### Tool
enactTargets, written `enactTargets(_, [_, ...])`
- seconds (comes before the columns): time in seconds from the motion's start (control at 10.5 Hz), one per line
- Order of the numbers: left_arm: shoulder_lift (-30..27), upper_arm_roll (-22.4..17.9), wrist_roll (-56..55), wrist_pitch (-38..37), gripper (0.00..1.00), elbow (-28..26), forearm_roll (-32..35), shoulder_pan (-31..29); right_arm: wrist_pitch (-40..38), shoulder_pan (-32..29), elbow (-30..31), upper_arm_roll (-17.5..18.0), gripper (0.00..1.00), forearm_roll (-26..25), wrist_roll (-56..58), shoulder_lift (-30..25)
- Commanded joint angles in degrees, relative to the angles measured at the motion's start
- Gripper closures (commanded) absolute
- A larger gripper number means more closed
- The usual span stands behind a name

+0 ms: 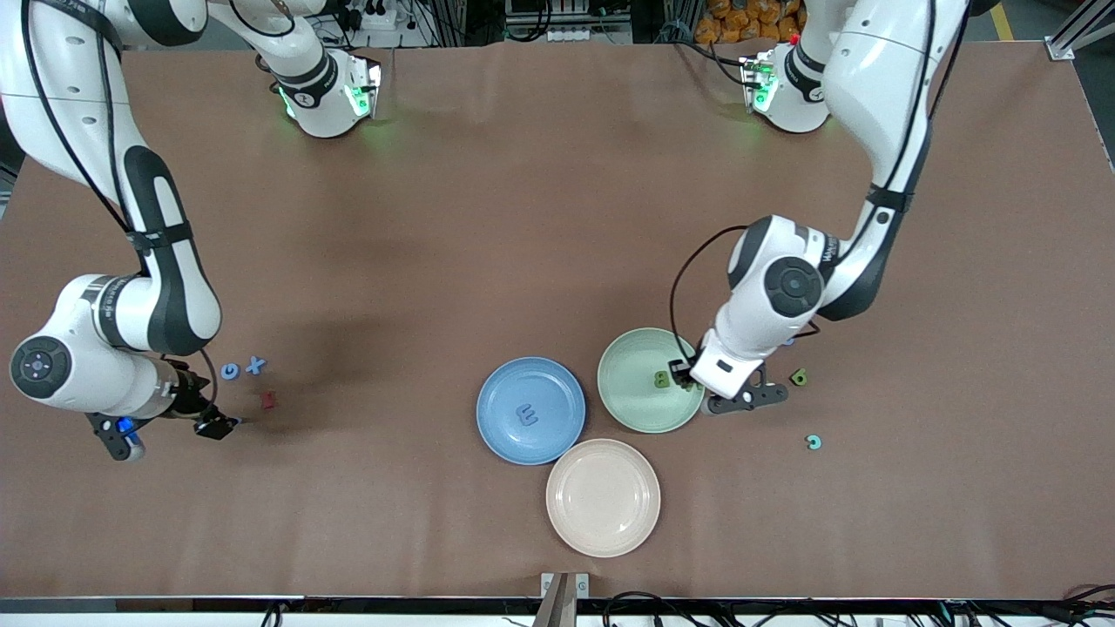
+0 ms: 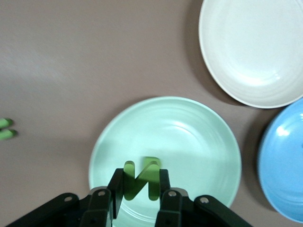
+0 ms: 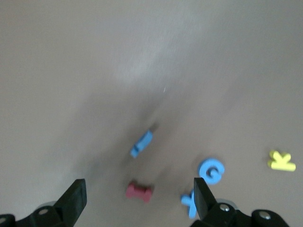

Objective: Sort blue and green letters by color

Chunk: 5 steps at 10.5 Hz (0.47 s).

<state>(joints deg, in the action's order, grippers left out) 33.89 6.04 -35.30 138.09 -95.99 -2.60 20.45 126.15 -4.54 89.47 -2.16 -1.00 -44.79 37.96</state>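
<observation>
**Left arm holding a green N over the green plate**

The left gripper is hanging over the edge of the round pale green plate, right of centre in the front view, its 2 fingers clamped on an olive green chunky letter N. A second olive green letter is lying inside that plate, just beside the gripper. Another olive green letter is resting on the brown table toward the left arm's end, and a small teal letter is lying lower in the frame.

A medium blue letter E is sitting in the round blue plate at lower centre. The round cream plate is touching it from below.

At lower left, the right gripper is moving with its fingers spread wide apart, holding nothing. Near it are lying a medium blue letter G, a medium blue letter X and a tiny red letter. The right wrist view is also showing a tiny yellow letter K.
</observation>
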Motion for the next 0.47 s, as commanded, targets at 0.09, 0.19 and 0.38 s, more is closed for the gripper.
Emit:
enactTargets(0.09, [1.97,-1.11,-5.83,-0.98,0.00,2.65,-0.48,2.75,2.78,-2.85,0.09,0.76,0.00,-0.58,-16.88,0.80])
enactTargets(0.19, [1.97,-1.20,-5.57,-0.98,0.00,2.56,0.40,2.49,3.39,-2.85,-0.26,0.76,0.00,-0.67,-21.26,1.50])
enactTargets(0.38, [1.44,-1.12,-2.86,-0.98,0.00,1.86,3.20,0.57,4.19,-3.02,-0.44,0.76,0.00,-0.59,-26.30,1.77])
